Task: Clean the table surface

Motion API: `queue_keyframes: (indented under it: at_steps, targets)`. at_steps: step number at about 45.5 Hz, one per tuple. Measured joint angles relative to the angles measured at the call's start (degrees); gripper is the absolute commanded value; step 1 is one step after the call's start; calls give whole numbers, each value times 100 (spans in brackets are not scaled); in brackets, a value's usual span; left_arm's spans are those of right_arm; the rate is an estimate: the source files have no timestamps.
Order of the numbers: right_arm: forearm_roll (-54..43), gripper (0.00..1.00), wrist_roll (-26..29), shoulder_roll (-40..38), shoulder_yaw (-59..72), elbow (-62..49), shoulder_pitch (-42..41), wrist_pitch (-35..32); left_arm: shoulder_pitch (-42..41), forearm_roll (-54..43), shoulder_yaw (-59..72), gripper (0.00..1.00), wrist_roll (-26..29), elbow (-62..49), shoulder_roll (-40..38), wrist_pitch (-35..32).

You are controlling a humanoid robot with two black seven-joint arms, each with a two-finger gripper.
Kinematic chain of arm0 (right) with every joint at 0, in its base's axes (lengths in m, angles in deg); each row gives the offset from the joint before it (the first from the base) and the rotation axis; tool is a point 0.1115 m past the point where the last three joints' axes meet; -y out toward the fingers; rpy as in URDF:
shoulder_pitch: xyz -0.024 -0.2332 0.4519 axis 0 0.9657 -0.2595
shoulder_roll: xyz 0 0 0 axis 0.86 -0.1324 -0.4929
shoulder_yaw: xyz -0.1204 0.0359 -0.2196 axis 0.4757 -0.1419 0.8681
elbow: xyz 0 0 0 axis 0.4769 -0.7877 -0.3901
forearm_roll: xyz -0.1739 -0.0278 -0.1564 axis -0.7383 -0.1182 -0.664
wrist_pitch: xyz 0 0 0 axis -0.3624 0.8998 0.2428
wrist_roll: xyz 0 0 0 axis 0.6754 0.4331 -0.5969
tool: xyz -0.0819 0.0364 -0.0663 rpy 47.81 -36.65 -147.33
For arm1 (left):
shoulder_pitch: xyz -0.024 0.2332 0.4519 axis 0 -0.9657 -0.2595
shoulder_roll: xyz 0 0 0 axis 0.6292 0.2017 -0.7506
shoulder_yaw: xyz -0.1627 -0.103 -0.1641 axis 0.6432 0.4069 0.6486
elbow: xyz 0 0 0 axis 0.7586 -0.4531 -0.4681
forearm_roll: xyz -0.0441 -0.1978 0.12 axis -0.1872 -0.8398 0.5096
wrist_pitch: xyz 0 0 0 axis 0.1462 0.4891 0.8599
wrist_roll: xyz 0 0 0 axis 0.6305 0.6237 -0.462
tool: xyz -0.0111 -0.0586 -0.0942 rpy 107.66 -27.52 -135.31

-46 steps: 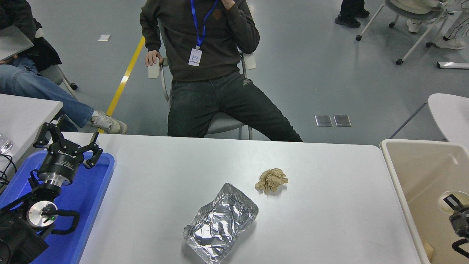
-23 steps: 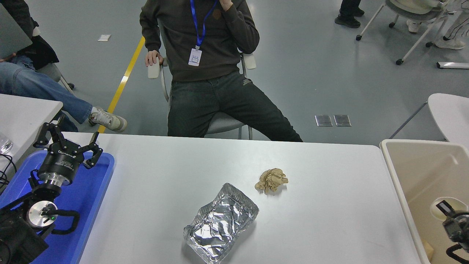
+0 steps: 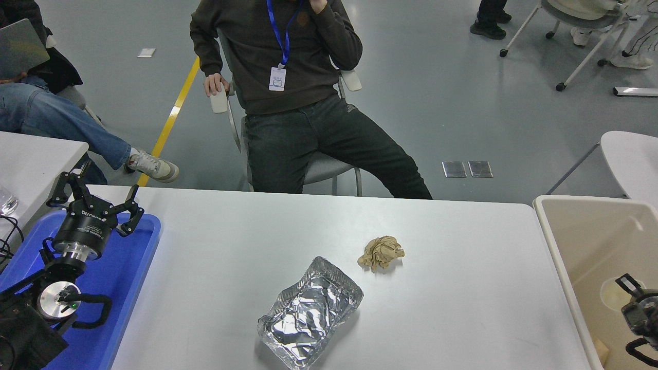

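Nearest me, my right end effector [image 3: 635,308] sits at the lower right edge, over the inside of the beige bin [image 3: 560,246]; only part of it shows, so I cannot tell how far it is spread. The left end effector [image 3: 95,198] is parked at the lower left above the blue tray [image 3: 139,267], its fingers spread and holding nothing.

The white surface [image 3: 462,288] spans the middle of my view, between tray and bin. Two pieces of litter lie on it: a crumpled foil container [image 3: 310,312] close to me, and just beyond it a brown paper wad [image 3: 381,253], near the foil but apart from it.

I judge the step in hand is bringing the right arm out of the bin toward the litter. After that I would lift clear of the bin's wall first, then come down from above, since the foil looks thin and may crush or slide.

Beyond the far edge, a seated person [image 3: 288,77] faces the surface, well back from it.
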Motion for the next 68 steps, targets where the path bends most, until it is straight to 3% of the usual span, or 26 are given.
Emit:
queue_keyframes:
  at_steps: [5,9,32,52,68]
  targets:
    - [3,97,-7,-8,-14,6,-107,42,0,0,0,100,0,0,0,0]
    - [6,98,-12,-16,-21,9,-243,65,0,0,0,100,0,0,0,0]
    - [22,98,-8,-434,-249,38,-1647,38,0,0,0,100,0,0,0,0]
    - [24,98,-43,-994,-1869,671,-2987,44,0,0,0,100,0,0,0,0]
    - [25,98,-56,-1493,-3510,1840,-3734,51,0,0,0,100,0,0,0,0]
